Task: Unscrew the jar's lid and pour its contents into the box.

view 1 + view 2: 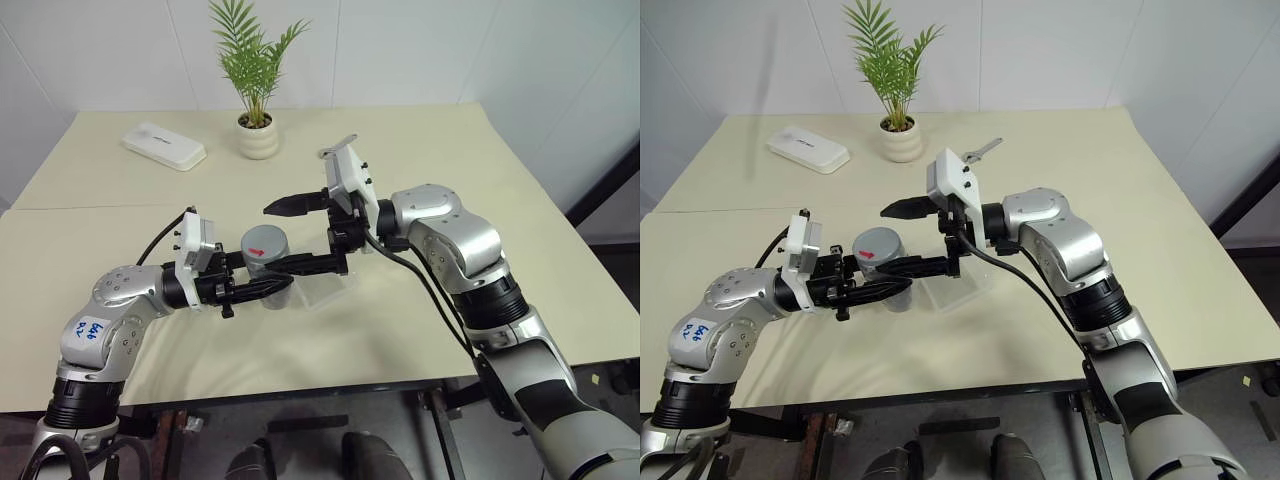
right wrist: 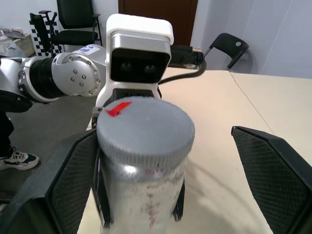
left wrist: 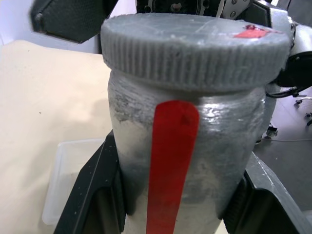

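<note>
Two tools meet over the near middle of the bench. Nearest, the left tool [image 1: 262, 287] is clamped tight around the body of the jar [image 1: 268, 262], holding it upright and well clear of the surface; the wrist view shows its black fingers [image 3: 100, 195] pressed against the silvery wall on either side of the long red mark. I take that grip as an anchor, so the body stays put while the cap is turned. The lid [image 1: 263, 242], a grey ribbed screw cap with a small red mark on top, is still seated on the jar, so the unscrewing looks not yet done. What is inside I cannot make out through the cloudy wall.

Just beyond, the right tool [image 1: 306, 235] reaches in from the right with its jaws spread wide, one finger [image 2: 273, 170] standing well off the cap and the other close beside it, gripping nothing. It seems lined up to close on the lid.

To the right of the jar, touching nothing I can see, the box [image 1: 325, 288] of clear plastic lies flat, close enough for an easy pour.

Farther back, toward the far edge, a white ribbed pot [image 1: 258, 137] holds a small palm, and a flat white device [image 1: 164, 146] lies near the far left corner. The bench [image 1: 500, 180] is pale cream, set against white walls.
</note>
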Controlling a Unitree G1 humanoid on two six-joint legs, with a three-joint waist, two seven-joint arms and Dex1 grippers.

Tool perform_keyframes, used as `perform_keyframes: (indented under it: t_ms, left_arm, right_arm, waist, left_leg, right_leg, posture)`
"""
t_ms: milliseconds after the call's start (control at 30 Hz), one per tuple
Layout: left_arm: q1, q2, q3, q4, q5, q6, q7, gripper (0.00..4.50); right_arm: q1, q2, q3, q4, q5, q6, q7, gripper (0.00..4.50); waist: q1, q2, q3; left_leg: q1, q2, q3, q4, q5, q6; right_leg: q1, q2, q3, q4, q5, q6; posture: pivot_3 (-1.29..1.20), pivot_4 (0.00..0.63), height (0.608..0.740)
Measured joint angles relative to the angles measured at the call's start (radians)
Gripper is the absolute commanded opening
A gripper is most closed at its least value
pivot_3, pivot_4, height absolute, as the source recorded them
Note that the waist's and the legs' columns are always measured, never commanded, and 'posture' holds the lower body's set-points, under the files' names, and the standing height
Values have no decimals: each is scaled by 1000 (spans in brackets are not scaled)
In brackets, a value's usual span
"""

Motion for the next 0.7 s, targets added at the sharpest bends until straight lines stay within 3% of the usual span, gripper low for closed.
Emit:
perform_keyframes:
  t_ms: [200,433,700]
  left_arm:
    - [15,12,18,-10,-2,-18,-52,1945]
    - [9,11,16,-8,0,-19,-57,1945]
    - [-1,6,-2,-6,8,-19,-51,1945]
  right_arm:
    - [2,-110,-140,112,-15,-11,-14,4488]
    - [40,-58,-146,-23,81,79,35,4488]
    - [44,40,-61,-160,81,157,-61,4488]
  waist:
    - [7,0,0]
    - [-4,0,0]
    - [-1,0,0]
  left_leg:
    - [0,-1,0,0,-1,-1]
    - [0,3,0,0,-1,-2]
    - [0,3,0,5,-1,-2]
  right_leg:
    - [1,-1,0,-1,0,0]
    - [-2,4,1,2,-1,-1]
    - [0,2,2,3,0,-1]
  posture:
    - [0,150,740]
    - [0,150,740]
    - [0,150,740]
